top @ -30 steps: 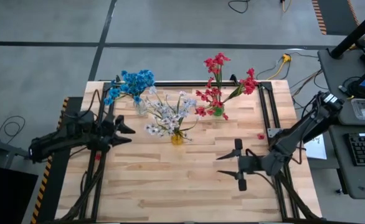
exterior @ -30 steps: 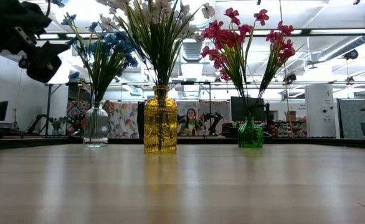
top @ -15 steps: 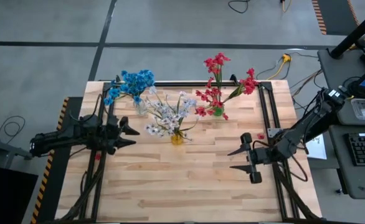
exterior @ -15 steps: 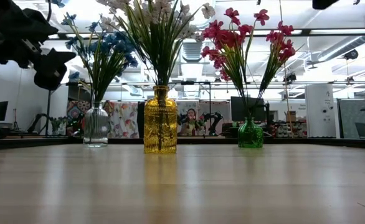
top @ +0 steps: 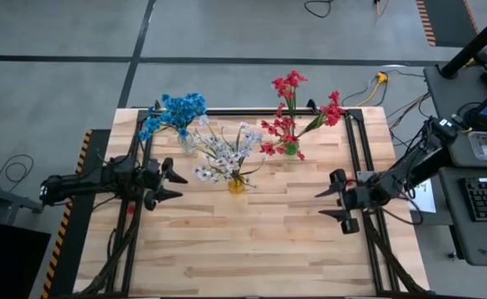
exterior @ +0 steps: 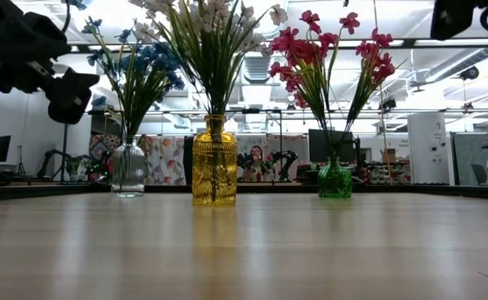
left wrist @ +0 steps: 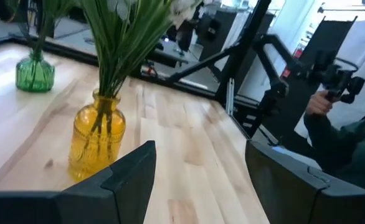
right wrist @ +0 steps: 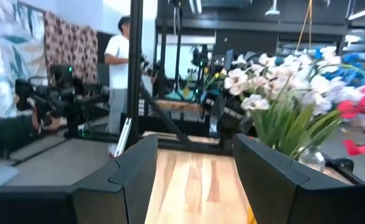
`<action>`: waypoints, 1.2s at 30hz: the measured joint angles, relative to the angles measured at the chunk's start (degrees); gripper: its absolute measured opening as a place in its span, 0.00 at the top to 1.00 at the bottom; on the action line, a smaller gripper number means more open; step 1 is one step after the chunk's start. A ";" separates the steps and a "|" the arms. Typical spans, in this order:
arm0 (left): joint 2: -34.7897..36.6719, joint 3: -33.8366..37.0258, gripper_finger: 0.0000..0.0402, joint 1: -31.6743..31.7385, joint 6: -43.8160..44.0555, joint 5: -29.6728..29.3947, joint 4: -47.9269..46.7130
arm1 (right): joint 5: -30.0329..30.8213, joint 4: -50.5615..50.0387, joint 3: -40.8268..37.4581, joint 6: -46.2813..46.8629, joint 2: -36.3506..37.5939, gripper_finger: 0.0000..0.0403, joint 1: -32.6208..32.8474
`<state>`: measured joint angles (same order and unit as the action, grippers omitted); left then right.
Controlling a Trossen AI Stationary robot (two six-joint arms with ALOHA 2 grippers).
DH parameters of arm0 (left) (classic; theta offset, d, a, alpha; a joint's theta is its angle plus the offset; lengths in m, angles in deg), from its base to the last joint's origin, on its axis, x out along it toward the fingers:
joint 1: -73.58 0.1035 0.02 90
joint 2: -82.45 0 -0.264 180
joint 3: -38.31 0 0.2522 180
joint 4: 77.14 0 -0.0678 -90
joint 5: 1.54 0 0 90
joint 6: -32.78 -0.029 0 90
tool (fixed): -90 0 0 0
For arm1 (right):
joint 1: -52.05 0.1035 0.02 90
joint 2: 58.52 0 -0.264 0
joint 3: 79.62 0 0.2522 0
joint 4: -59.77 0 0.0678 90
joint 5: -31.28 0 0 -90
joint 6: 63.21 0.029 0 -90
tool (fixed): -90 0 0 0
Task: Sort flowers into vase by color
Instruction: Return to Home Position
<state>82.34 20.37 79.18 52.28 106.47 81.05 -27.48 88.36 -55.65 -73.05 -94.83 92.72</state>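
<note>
The wooden bench [top: 252,241] carries three bunches along its far half, and both dark arms are held well above its side edges. The left arm [top: 86,184] reaches in from 9 o'clock, the right arm [top: 410,170] from 3 o'clock. The blue flowers [top: 173,112] stand at 11 o'clock in a clear vase [exterior: 128,167]. The red flowers [top: 297,112] stand at 1 o'clock in a green vase [exterior: 334,179]. The white flowers [top: 223,154] rise between them, nearer the middle, from a yellow vase [exterior: 214,162]. The left claw [top: 177,186] hangs at 9 o'clock, about half open and empty, pointing at the yellow vase. The right claw [top: 320,203] at 3 o'clock is likewise about half open and empty, well apart from every vase.
</note>
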 joint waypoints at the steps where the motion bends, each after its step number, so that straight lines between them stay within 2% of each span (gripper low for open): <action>1: -0.21 0.16 0.41 -0.04 -0.41 -0.12 0.67 | -0.09 1.23 -1.20 -0.37 1.06 0.49 0.00; 9: -0.40 0.43 0.41 -0.17 -4.64 -1.07 1.47 | -0.19 6.20 -9.19 -1.77 9.40 0.49 0.00; 14: -0.49 0.45 0.41 -0.16 -5.28 -1.66 1.46 | 0.20 3.14 -9.50 -2.23 13.05 0.49 0.04; 22: -0.53 0.47 0.41 -0.16 -5.30 -2.63 1.48 | 0.12 2.65 -9.52 -9.87 17.01 0.49 0.04; 36: -0.53 0.49 0.41 -0.16 -0.86 -2.59 1.48 | 0.22 -11.87 -9.54 -12.73 28.69 0.49 0.02</action>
<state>81.81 20.86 79.02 51.42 103.88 82.53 -27.26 76.49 -65.19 -85.78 -66.14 92.74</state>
